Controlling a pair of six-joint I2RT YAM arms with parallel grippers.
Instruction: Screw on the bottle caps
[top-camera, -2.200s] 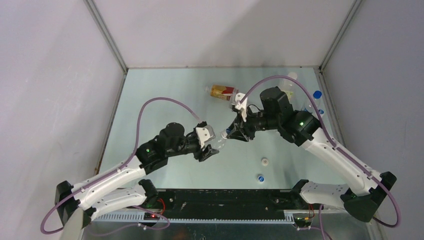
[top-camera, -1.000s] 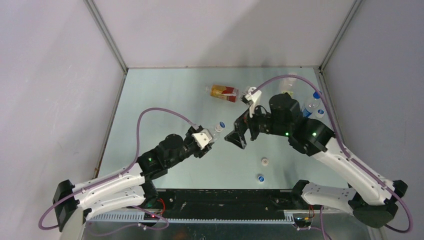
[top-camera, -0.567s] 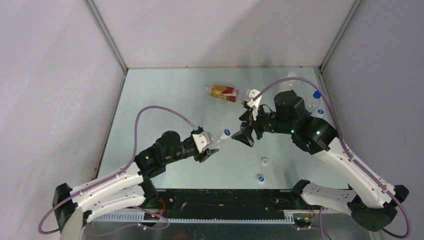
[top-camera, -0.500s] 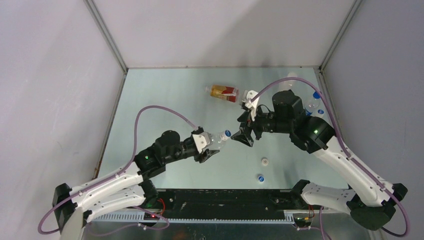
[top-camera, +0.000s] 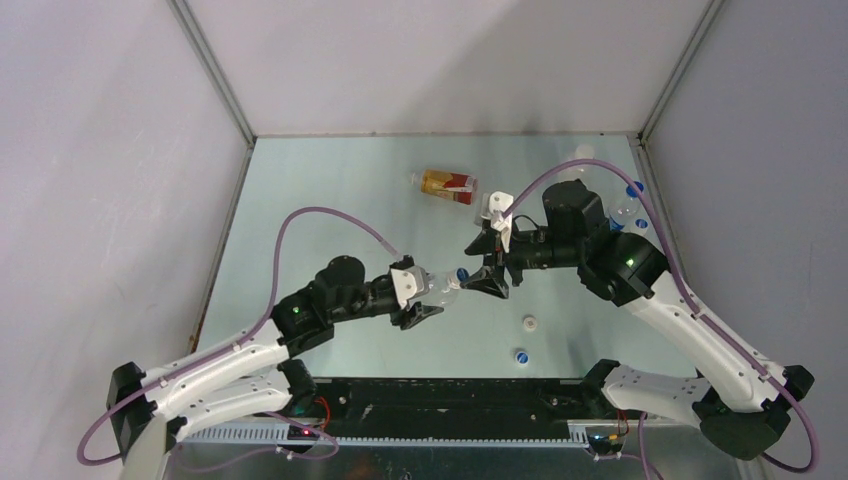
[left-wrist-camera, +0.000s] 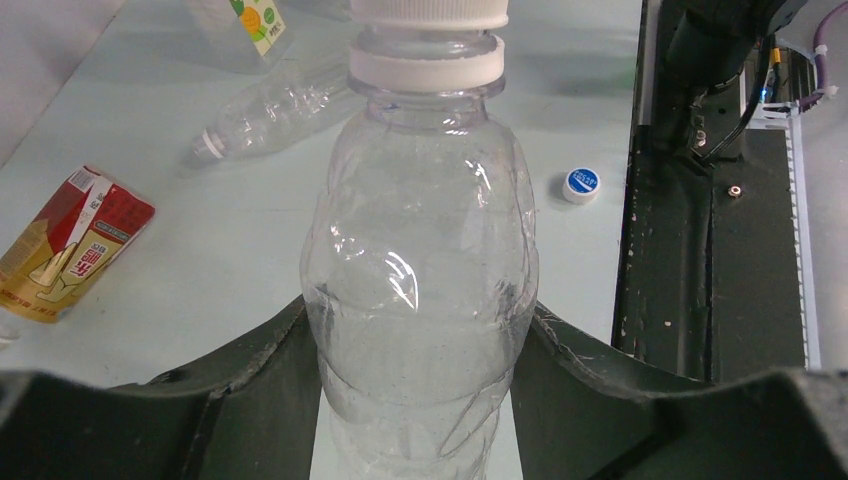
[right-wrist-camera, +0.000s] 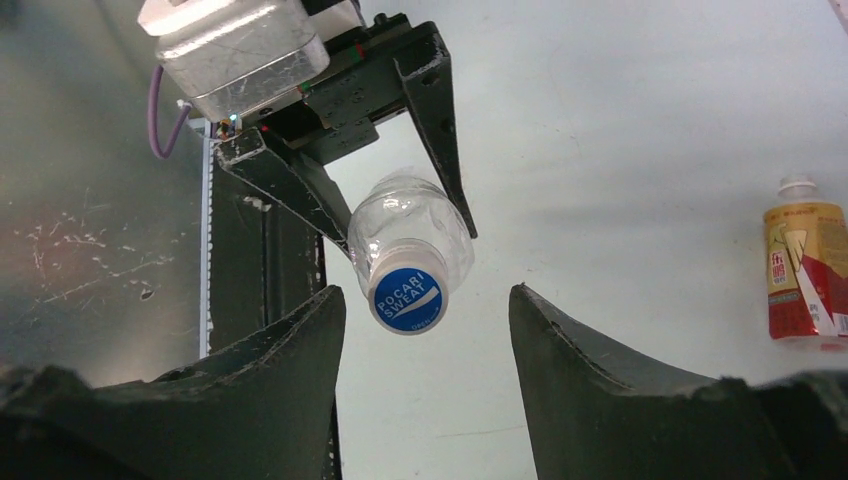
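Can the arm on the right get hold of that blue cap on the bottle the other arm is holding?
Probably yes. The blue cap sits between the open fingers of the right gripper, with a clear gap on each side and nothing in between, while the left gripper clamps the clear bottle steady.

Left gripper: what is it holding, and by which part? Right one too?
Left gripper grips the clear bottle by its body. Right gripper holds nothing; it is open around the blue cap.

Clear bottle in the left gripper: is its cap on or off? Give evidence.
On: a blue-topped cap covers the mouth of the clear bottle in the left gripper; tightness cannot tell.
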